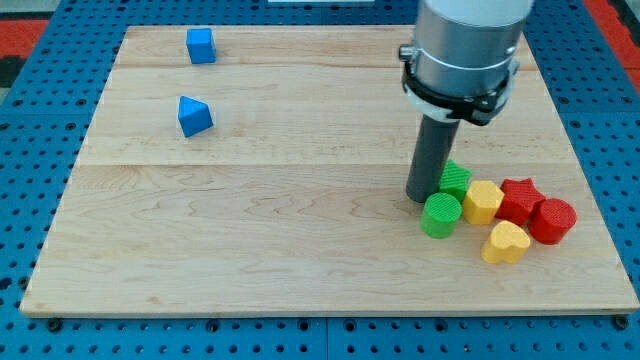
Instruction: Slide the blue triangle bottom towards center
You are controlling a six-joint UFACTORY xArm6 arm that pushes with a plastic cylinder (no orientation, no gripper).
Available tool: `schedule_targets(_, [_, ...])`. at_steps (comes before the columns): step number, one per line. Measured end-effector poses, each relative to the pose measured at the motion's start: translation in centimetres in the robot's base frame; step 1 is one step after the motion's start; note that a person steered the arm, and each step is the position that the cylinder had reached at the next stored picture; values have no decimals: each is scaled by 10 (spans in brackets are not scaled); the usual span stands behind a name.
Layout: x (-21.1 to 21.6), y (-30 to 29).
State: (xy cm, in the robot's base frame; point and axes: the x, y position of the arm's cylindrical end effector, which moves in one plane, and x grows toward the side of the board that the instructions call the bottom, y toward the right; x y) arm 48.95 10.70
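The blue triangle (194, 116) lies on the wooden board (250, 230) in the upper left part of the view. A blue cube (201, 46) sits above it near the board's top edge. My tip (421, 198) rests on the board at the right, far from the blue triangle. It stands just left of a green block (456, 178) and just above a green cylinder (440, 215).
A cluster of blocks lies at the lower right: a yellow hexagon (484, 202), a red star (519, 199), a red cylinder (552, 221) and a yellow heart (505, 243). The board sits on a blue pegboard (30, 120).
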Motion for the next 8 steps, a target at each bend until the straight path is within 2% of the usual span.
schedule_targets(2, [-19,-211])
schedule_targets(3, [-47,-304])
schedule_targets(4, [-106,-346])
schedule_targets(6, [-128,-213])
schedule_targets(8, [-145,-211])
